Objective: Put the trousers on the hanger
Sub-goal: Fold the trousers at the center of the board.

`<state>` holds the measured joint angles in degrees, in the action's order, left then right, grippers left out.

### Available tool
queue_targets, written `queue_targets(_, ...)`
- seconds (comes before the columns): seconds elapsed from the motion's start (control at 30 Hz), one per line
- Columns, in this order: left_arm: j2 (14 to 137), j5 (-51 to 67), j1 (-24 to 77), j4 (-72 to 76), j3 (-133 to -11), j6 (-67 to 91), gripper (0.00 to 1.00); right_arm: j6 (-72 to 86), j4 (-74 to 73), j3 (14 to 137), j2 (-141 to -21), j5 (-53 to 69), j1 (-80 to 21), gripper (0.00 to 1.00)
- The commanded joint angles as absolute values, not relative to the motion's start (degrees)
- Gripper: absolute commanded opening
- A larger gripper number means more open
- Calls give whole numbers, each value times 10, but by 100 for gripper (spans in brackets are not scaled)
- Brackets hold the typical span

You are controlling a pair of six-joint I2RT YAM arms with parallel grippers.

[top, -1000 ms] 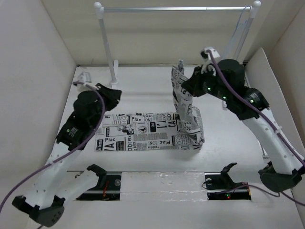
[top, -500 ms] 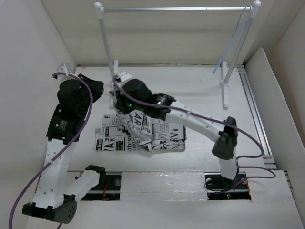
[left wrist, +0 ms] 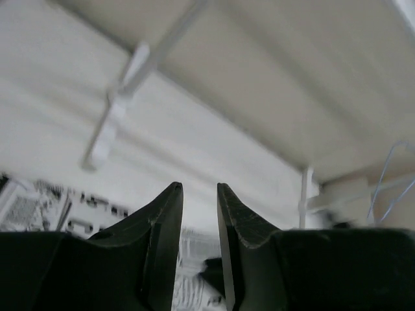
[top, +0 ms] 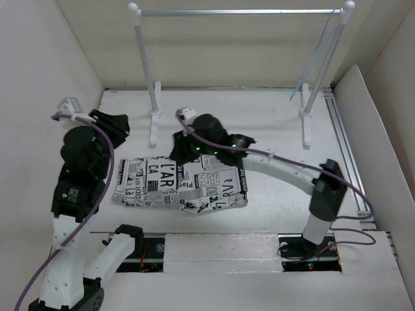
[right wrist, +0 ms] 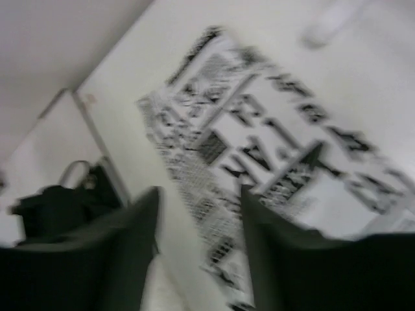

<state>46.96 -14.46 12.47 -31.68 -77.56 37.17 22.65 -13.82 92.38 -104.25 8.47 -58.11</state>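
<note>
The trousers (top: pixel 181 184) are lying folded flat mid-counter (top: pixel 272 113), well apart from the hanger (top: pixel 316 59), which is dangling off the rack (top: pixel 240 11) bar's end at approx. 2 o'clock from them, so nothing's threaded yet. The right jaws are hovering near the cloth's 12 o'clock edge, partly open w/ nothing between them, prob. lining up a pinch. The left jaws are hanging at approx. 10 o'clock, parted only a crack and empty, pointing toward the rack.
</note>
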Motion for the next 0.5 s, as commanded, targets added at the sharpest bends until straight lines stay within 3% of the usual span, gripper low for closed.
queue_targets(0.0, 475, -19, 122, -272, -617, 395, 24, 186, -111, 843, -916, 91, -537, 28)
queue_targets(0.1, 485, 108, 122, -182, -457, 445, 23, 152, -153, 732, -842, 97, -504, 0)
queue_targets(0.17, 495, 121, 127, -150, -375, 460, 23, 145, -177, 653, -803, 100, -480, 0)
queue_targets(0.3, 514, 107, 197, -99, -344, 464, 21, 129, -219, 609, -719, 80, -438, 0)
queue_targets(0.37, 540, 83, 235, -89, -372, 459, 20, 103, -233, 666, -693, 122, -406, 0)
queue_targets(0.47, 611, -16, 340, -98, -457, 434, 4, 62, -295, 815, -680, 139, -328, 6)
